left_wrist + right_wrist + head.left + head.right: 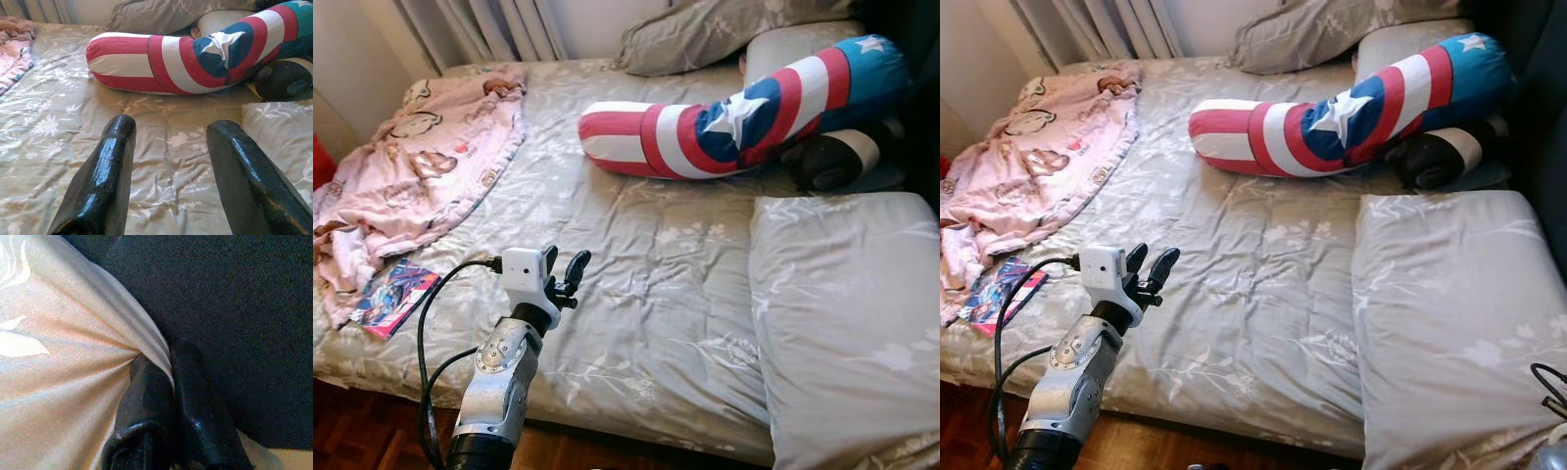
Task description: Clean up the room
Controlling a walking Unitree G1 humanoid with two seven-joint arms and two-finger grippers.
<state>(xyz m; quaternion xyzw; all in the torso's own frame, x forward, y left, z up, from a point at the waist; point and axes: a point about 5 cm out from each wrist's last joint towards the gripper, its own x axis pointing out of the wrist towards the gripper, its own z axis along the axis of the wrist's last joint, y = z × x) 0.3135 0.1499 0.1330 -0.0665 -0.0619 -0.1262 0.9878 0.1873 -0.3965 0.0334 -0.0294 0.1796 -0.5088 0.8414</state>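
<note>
Grey floral sheeting is covering the bed (636,255), and the left gripper (565,266) is hovering over its near left part, its two black fingers (105,171) spread apart with nothing between them and pointing across the mattress toward the far, curtained side. Beyond it a long red, white and blue bolster (744,113) with a white star is lying across the far half of the bed, and a dark round cushion (832,157) is resting against its right end. A pink blanket (411,166) is sprawling in a rumpled heap over the far left corner and spilling toward the near edge, and a colourful comic book (393,294) is lying flat just beside its lower hem near the bed's left edge. A large grey pillow (847,313) is sitting on the near right part of the bed, with another grey pillow (724,29) propped at the head. The right gripper (171,382) is pinching a fold of pale floral fabric (73,357), its fingers pressed together on the cloth against a dark textured surface (234,298).
</note>
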